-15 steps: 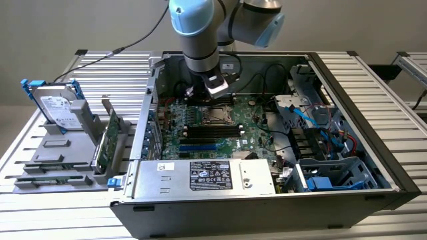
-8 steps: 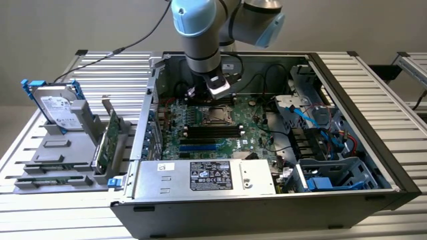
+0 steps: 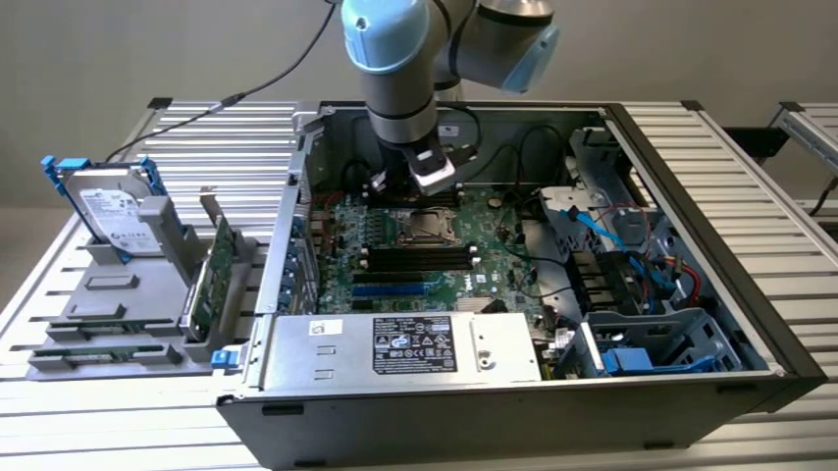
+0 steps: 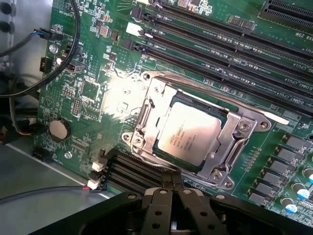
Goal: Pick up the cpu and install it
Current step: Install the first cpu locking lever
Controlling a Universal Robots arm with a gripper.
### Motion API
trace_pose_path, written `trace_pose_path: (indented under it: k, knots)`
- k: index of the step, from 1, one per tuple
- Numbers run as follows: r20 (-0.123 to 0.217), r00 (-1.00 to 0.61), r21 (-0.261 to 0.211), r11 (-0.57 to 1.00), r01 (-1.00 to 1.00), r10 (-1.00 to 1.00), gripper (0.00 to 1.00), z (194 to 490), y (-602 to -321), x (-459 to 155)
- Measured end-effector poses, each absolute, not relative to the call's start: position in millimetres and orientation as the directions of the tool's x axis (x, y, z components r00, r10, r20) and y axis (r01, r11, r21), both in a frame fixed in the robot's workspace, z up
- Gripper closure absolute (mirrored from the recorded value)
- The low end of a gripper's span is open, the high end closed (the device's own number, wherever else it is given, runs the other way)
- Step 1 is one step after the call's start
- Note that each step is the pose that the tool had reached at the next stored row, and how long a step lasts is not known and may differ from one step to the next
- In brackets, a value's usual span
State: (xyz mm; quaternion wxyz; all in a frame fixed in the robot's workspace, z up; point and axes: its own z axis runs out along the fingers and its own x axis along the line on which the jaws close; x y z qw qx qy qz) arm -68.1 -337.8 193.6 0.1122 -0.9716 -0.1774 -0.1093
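In the exterior view the gripper (image 3: 416, 194) hangs inside the open computer case (image 3: 458, 427), seemingly just above the socket (image 3: 422, 228). In the wrist view its fingers (image 4: 161, 200) are pressed together (gripping nothing), near the cpu (image 4: 188, 139), which lies seated in the socket.

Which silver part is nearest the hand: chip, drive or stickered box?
The cpu, the small square chip in the motherboard socket beside the hand; drive and box sit farther off.
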Motion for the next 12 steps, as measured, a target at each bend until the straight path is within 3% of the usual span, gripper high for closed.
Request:
trace_pose_path:
  k: [12]
  knots:
    - [0.252, 0.913, -0.179, -0.912, 0.369, 0.32, 0.89, 192.8, -337.8, -65.9]
